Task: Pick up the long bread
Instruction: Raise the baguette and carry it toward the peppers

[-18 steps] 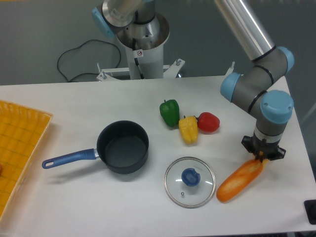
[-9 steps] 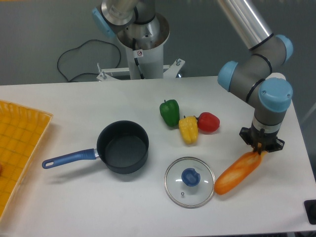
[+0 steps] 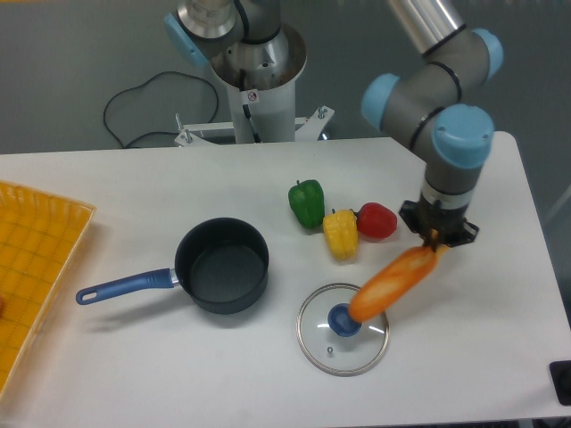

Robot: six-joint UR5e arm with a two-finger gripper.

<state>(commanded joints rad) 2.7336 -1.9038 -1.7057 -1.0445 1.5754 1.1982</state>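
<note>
On the white tabletop point(image 3: 134, 374), which is filling most of the view, a grey wall is standing behind and a black cable point(image 3: 143, 107) is looping along the floor near the arm's round metal base column point(image 3: 259, 80). A woven orange-yellow tray point(image 3: 36, 259) is lying at the table's left edge, partly cut off by the frame. Near the middle, a dark round saucepan with a blue handle point(image 3: 220, 266) is sitting upright, its handle pointing left. Beyond it, a green bell pepper point(image 3: 307, 202), a small yellow bell pepper point(image 3: 340, 234) and a red bell pepper point(image 3: 376, 221) are clustering together, touching or nearly so. A round glass lid with a blue knob point(image 3: 339, 343) is lying flat towards the front.

The grey-and-blue arm is reaching down from the upper right, and its black two-finger gripper point(image 3: 436, 239) is pointing downward, pinching the upper right end of the long orange-golden baguette-shaped toy loaf point(image 3: 393, 283). The fingertips themselves are mostly hidden by the wrist and the bread, but the loaf is hanging from them, so the fingers are clamping it.

The loaf's long axis is running diagonally, its held end up and to the right just beside the red pepper, and its free rounded end slanting down and to the left. That lower end is overlapping the glass lid in the view, close beside the blue knob; whether it is touching the lid cannot be told from this angle.
</note>
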